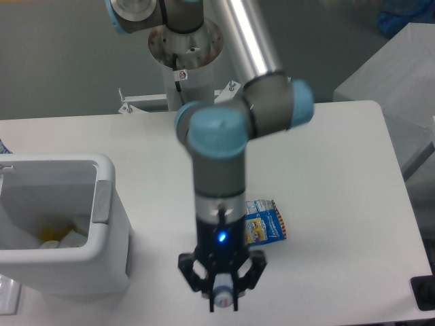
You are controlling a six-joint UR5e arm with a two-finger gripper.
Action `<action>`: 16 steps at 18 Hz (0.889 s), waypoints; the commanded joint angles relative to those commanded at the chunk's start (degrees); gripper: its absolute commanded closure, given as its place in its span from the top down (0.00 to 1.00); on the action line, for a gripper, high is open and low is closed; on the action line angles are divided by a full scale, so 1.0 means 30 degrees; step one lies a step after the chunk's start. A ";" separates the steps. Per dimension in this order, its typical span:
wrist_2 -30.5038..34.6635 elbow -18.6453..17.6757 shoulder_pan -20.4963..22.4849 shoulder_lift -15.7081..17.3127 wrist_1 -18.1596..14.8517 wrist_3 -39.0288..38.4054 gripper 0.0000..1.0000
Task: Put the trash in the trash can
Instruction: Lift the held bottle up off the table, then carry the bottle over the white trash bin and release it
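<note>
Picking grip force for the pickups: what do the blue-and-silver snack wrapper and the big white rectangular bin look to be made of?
The blue-and-silver snack wrapper looks like thin metallised plastic film: crinkled surface, silvery top edge, glossy print. It is partly hidden behind the arm. The big white rectangular bin looks like rigid moulded plastic, smooth and slightly glossy, with a rounded rim and a grey patch on its side.

the arm's silver tube slants down from the top of the view to a grey elbow with blue caps. from there the wrist drops straight down, a blue light glowing on it. the gripper (222,299) points downward, its black jaws drawn close around a small pale thing, too blurred to name.
</note>
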 joint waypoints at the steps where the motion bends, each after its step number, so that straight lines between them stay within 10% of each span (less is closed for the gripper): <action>1: -0.0120 0.0175 0.0148 0.0059 0.0029 -0.0644 0.37; 16: -0.0180 0.1083 -0.1576 0.2109 0.0059 -0.2028 0.37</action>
